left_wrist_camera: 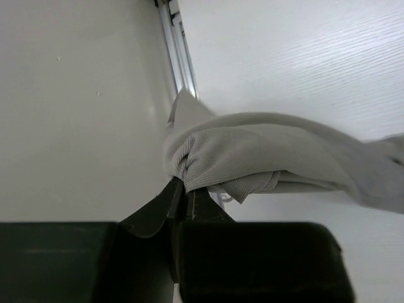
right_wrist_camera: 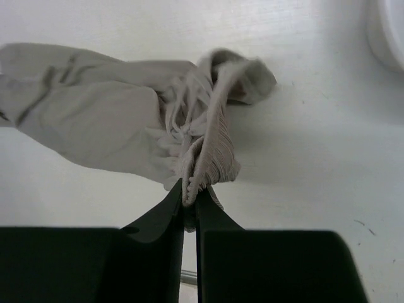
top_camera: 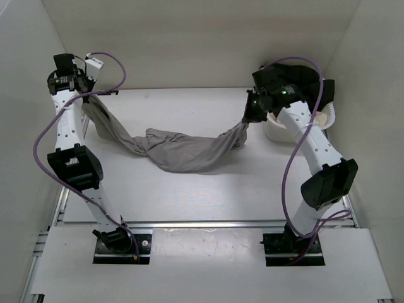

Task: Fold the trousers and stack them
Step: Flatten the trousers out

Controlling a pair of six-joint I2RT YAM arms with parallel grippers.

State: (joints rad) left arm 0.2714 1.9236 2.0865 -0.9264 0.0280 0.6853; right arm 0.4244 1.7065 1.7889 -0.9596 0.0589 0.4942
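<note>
Both end effectors closed tight on trousers (top_camera: 183, 154). Left end effector (left_wrist_camera: 184, 187) grips bunched edge at far-left corner of surface (top_camera: 189, 202); right end effector (right_wrist_camera: 189, 192) grips ribbed edge near white tub (top_camera: 329, 117). Middle part sags, twisted, on surface.

Risks:
- thin pinch slips if arms pull apart
- twist not removed, fold comes crooked
- right side snags tub

bright, even, diffuse light throughout; faint soft shadows just beside the trousers (top_camera: 183, 154); wrist views slightly soft-focused.
</note>
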